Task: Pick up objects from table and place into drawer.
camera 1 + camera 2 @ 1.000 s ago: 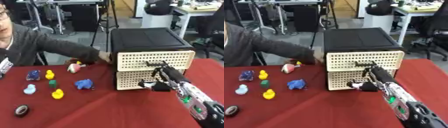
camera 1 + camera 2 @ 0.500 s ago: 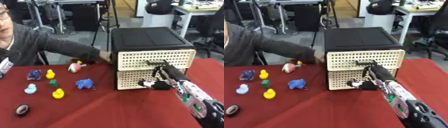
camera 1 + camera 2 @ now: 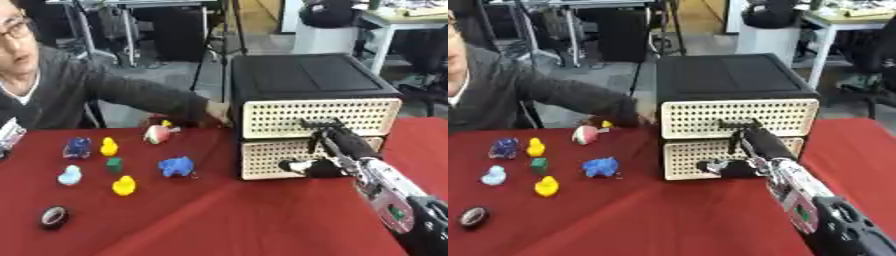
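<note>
No writing is legible to us. Our right hand reaches to the front of the drawer unit, fingers bent just below the upper drawer's handle, thumb below. The handle runs level across the drawer face. The toys lie well apart, toward the table's left edge.
</note>
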